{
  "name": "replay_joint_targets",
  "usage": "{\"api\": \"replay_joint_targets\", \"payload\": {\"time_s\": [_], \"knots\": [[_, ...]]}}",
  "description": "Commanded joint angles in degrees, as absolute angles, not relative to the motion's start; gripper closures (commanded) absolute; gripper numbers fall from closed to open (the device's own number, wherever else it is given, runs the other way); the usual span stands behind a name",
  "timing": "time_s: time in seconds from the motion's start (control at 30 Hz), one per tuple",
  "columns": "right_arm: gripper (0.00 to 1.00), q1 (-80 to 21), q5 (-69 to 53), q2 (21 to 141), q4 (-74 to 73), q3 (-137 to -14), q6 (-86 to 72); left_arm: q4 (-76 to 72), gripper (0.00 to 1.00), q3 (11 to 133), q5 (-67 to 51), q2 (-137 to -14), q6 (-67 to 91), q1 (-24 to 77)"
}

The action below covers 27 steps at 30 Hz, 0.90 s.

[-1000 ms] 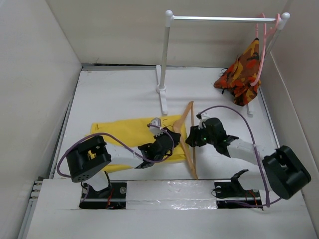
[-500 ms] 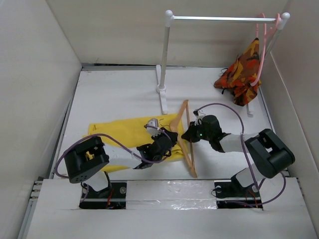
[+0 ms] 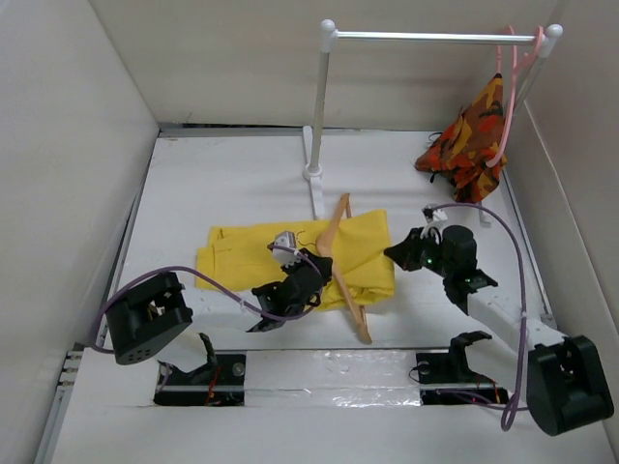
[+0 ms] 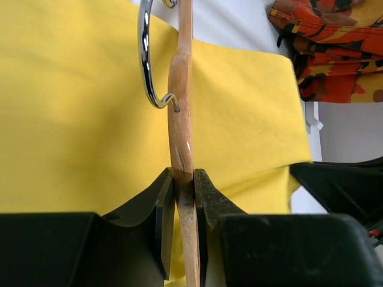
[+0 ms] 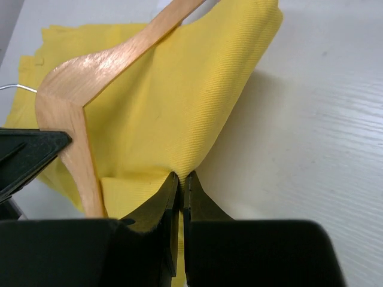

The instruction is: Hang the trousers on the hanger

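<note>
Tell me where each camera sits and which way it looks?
Top external: above and behind, looking down; left arm, right arm, trousers and hanger show.
Left wrist: on the left arm, looking along the left gripper, shut on the hanger.
Right wrist: on the right arm, looking along the right gripper, pinching the trousers' edge.
Shared: both wrist views show hanger and trousers.
</note>
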State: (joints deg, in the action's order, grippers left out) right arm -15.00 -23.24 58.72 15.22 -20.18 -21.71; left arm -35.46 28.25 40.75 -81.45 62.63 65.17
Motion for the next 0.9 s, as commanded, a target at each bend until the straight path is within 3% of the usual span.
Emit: {"api": "replay_joint_targets", "payload": {"time_s": [0.0, 0.13, 0.43, 0.87], "knots": [[1.0, -11.1, -22.1, 53.6, 12.1, -22.2, -18.6, -28.2, 1.0, 25.1, 43.5, -79.5, 59.7, 64.8], [1.0, -5.6, -21.6, 50.6, 4.9, -24.3, -16.1, -23.8, 1.0, 21.7, 45.7, -73.6, 60.9, 64.8], [1.0, 3.2, -24.5, 49.4, 3.3, -23.6, -14.8, -15.7, 1.0, 18.5, 47.2, -60.8, 58.1, 63.5], [1.0, 3.2, -24.7, 50.4, 3.2, -22.2, -14.7, -18.0, 1.0, 24.6, 45.9, -60.8, 51.2, 63.6]]}}
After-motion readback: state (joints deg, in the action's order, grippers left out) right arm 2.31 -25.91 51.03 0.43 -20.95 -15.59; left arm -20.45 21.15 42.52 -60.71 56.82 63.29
